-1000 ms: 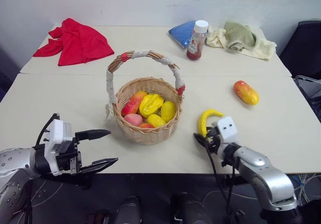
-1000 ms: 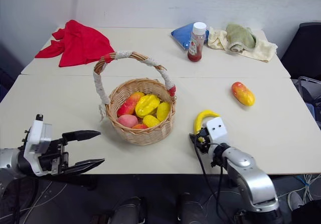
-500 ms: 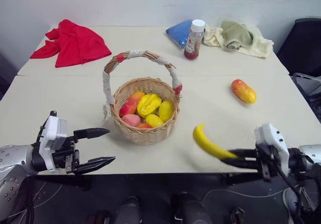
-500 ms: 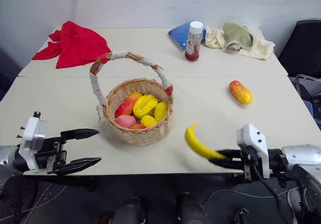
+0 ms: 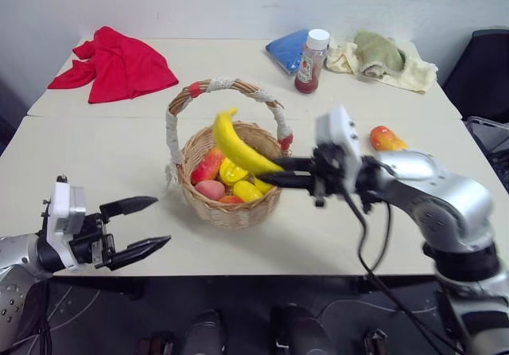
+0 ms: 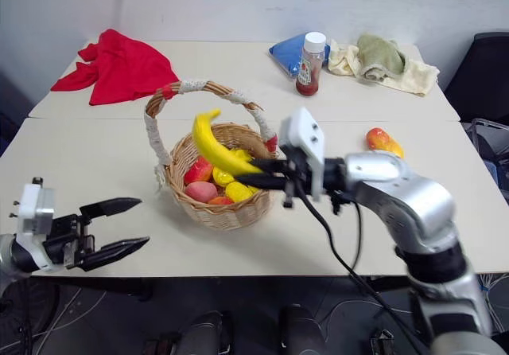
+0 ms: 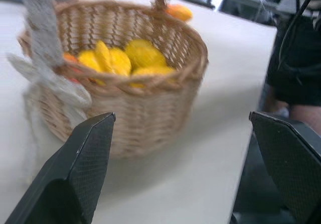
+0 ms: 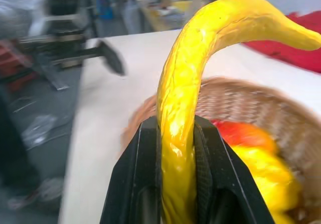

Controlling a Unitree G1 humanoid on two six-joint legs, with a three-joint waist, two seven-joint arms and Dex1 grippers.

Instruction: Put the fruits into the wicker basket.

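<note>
The left gripper hovers with jaws spread, empty, beside the round light-brown wicker basket, which holds several yellow, red and pink toy fruits. Above its rim, the right gripper clamps the curved yellow banana, unreleased. The oval orange-red mango lies on the table, yet to be collected.

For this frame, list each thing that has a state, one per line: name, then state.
banana: held in the air over the basket
right gripper: jaws shut on banana
left gripper: jaws open, holding nothing
wicker basket: upright, holds several fruits
mango: lying on the table, outside the basket
bottle: upright, capped
</note>
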